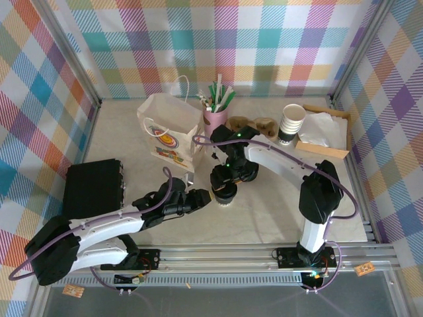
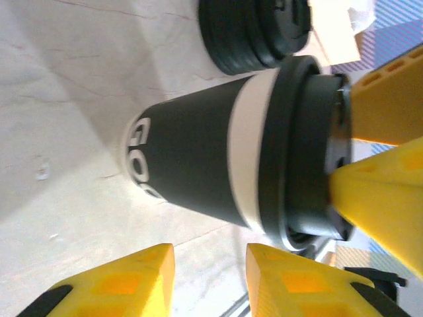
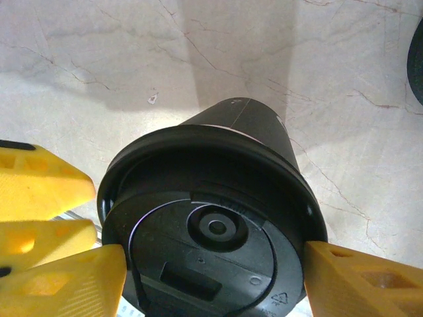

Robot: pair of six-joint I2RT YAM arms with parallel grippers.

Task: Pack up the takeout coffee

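The coffee stood upright on the surface between the jaws of the right gripper, which pinched its black lid from both sides. From overhead that arm hid only part of the cup. The left gripper sat low, its jaws a narrow gap apart with nothing between them. The cup lay just past their tips, and contact was hard to tell. The band's lettering was cut off. Beyond, a lid stack ran out of frame.
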